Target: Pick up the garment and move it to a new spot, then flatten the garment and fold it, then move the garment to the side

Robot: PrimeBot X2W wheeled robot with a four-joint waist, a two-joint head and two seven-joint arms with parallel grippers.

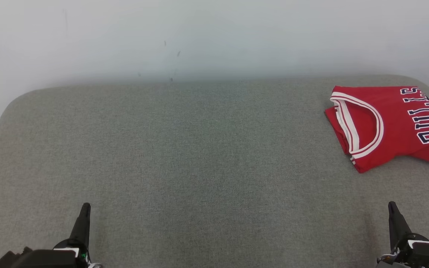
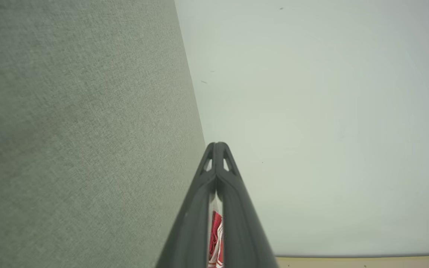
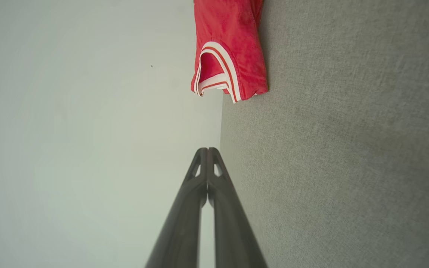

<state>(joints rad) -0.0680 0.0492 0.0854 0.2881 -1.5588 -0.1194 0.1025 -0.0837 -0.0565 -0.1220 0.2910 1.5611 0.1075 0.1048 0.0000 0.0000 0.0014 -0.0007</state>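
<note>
1. Left gripper (image 2: 217,146): jaws together, tips meeting, holding nothing. Right gripper (image 3: 207,150): the same.
2. Both sit low at the near edge of the grey surface (image 1: 184,149), at 7 and 5 o'clock in the head view, well apart from the garment (image 1: 389,126).
3. Garment: red jersey with white-trimmed neckline and dark lettering. It is folded compact and lies at 2 o'clock, near the far right edge.
4. Judgement: fold and set-aside look done. Next move calls only for staying clear.

1. A grey fabric-covered bench (image 1: 199,149) stretches across, with a pale wall (image 1: 214,37) behind its far edge.
2. A folded red jersey (image 1: 389,126) with white-striped trim and dark lettering lies at the far right.
3. The left gripper (image 1: 85,205) sits near left and the right gripper (image 1: 392,204) near right, each with fingers together, well apart from the jersey.
</note>
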